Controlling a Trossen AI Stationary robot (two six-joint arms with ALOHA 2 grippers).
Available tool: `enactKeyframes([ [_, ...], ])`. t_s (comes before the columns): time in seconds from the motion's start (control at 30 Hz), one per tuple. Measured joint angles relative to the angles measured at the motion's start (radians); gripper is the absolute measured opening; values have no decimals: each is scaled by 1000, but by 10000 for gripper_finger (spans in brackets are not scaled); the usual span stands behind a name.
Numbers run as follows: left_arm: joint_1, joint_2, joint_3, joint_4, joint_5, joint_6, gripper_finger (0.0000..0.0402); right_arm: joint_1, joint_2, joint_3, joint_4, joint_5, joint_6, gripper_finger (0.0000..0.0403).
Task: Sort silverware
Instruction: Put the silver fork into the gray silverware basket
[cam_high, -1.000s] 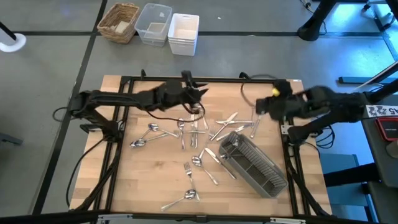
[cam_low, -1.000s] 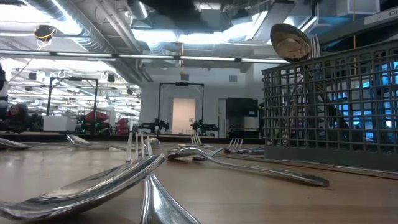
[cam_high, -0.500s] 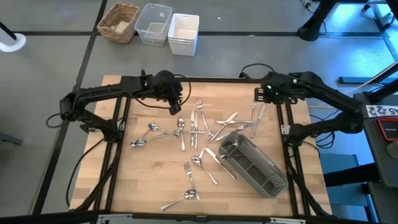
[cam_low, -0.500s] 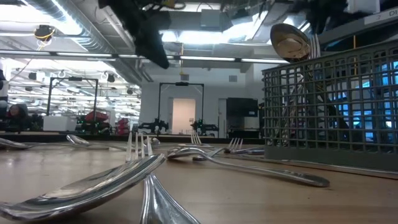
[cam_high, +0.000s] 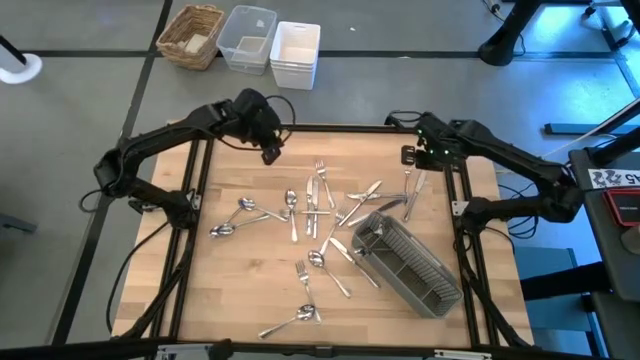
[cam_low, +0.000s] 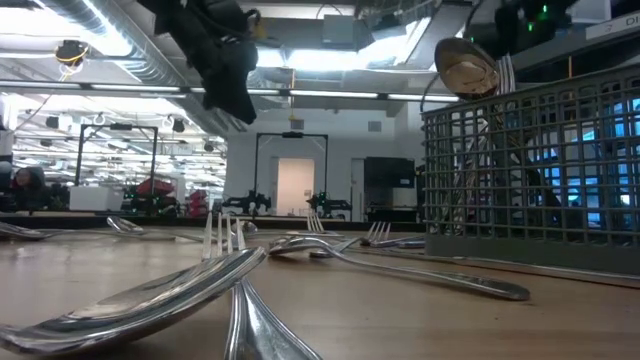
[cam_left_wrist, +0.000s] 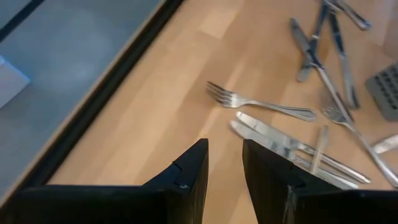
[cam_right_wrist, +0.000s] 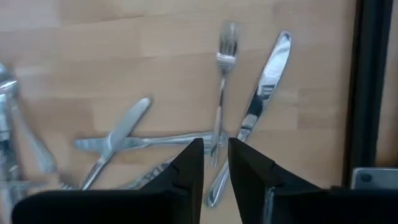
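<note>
Several forks, spoons and knives of the silverware (cam_high: 320, 205) lie scattered flat on the middle of the wooden table (cam_high: 230, 290). A grey slatted caddy (cam_high: 410, 262) lies at the near right, and the low view shows a spoon (cam_low: 465, 65) and a fork standing in it. My left gripper (cam_high: 270, 150) hangs above bare wood near the far left edge, open by a narrow gap (cam_left_wrist: 224, 146) with nothing in it. My right gripper (cam_high: 412, 155) hovers at the far right, also narrowly open (cam_right_wrist: 216, 146), over a fork (cam_right_wrist: 225, 74) and a knife (cam_right_wrist: 264, 81).
A black frame rail (cam_high: 330, 128) runs along the table's far edge and sides. Beyond it stand a wicker basket (cam_high: 192, 35), a clear bin (cam_high: 246, 38) and a white bin (cam_high: 295, 52). The near left of the table is bare wood.
My left gripper has drawn away from above the pile in the middle toward the table's far left corner, rolling as it went. My right arm has swung toward the far edge and its gripper has sunk closer to the table at the far right. The silverware lies as before.
</note>
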Motion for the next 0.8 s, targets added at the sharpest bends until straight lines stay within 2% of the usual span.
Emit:
enactKeyframes([
  [0.27, 126, 0, 0, 0, 0, 27, 92, -21, 23, -184, 278, -58, 2, 76],
  [0.53, 225, 1, 0, 1, 0, 46, 92, -20, 125, -233, 314, -37, 49, 76],
  [0.8, 278, 1, 0, 0, 10, 46, 92, -20, 230, -233, 388, -15, 47, 76],
])
